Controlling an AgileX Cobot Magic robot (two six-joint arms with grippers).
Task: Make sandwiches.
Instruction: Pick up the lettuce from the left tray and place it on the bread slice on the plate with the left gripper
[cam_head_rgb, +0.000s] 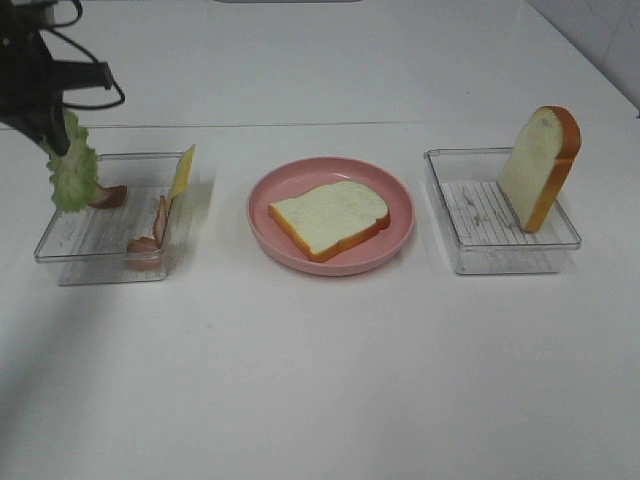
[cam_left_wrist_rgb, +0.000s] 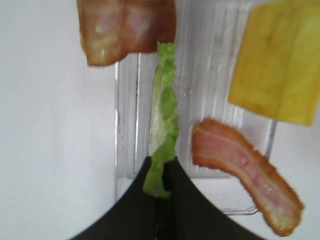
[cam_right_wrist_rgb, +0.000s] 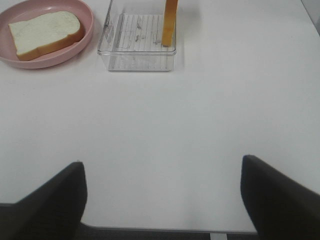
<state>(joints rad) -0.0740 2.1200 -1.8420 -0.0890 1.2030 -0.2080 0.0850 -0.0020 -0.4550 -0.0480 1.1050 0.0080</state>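
The left gripper (cam_left_wrist_rgb: 159, 167) is pinched shut on the top edge of the lettuce leaf (cam_left_wrist_rgb: 165, 125), which hangs limp straight below the fingers. It looks thin, soft and very light, so a grip at 1 edge should do, though it may sway or fold in transit. Beneath the leaf sits the clear tray (cam_head_rgb: 60, 250) with 2 bacon strips (cam_left_wrist_rgb: 250, 175) and the cheese slice (cam_left_wrist_rgb: 277, 60), both probably floppy too.

The sandwich so far is 1 bread slice (cam_head_rgb: 330, 217) lying flat on the pink plate (cam_head_rgb: 262, 225), lower than this gripper and well off toward the other arm.

The right gripper (cam_right_wrist_rgb: 162, 167) is spread wide and empty. The second bread slice (cam_right_wrist_rgb: 170, 20) stands upright in its tray (cam_right_wrist_rgb: 137, 57) ahead of it — likely stiff and light, best taken across the crust.
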